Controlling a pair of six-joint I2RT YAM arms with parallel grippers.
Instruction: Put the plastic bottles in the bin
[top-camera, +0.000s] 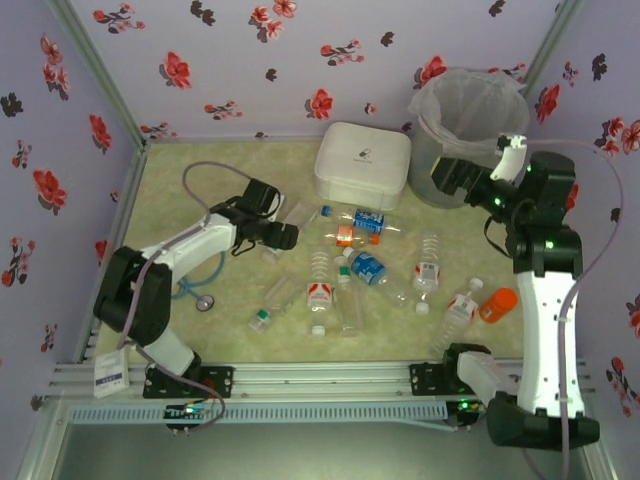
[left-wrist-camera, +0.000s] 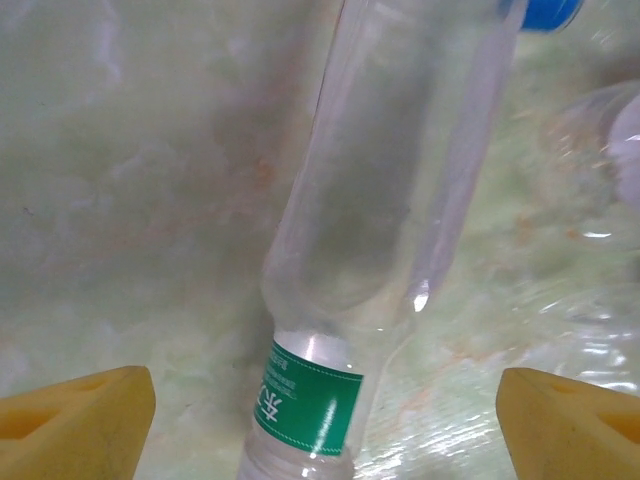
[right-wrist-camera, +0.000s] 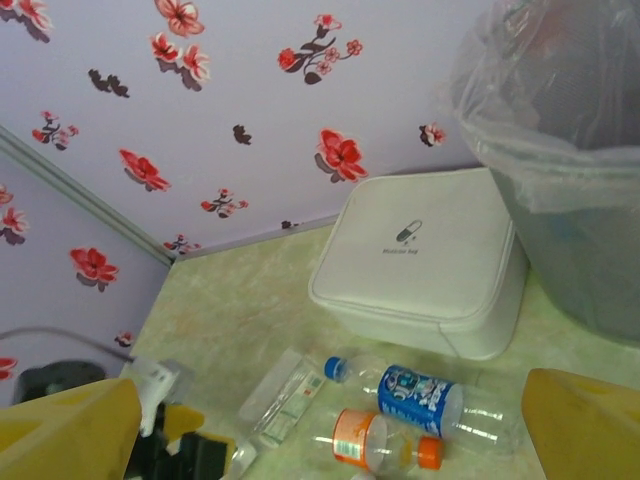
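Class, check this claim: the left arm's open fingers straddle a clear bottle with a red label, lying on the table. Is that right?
Not quite. The label is green, not red; the left wrist view shows it. The rest stands: the left arm's open fingers straddle the clear bottle lying on the table.

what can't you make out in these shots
- Top view: inside of the bin, hidden by its crinkled bag.
- Left wrist: the green-label bottle, its near end cut off by the bottom edge and its label print blurred.
- Right wrist: lettering on the white box, too small to read.
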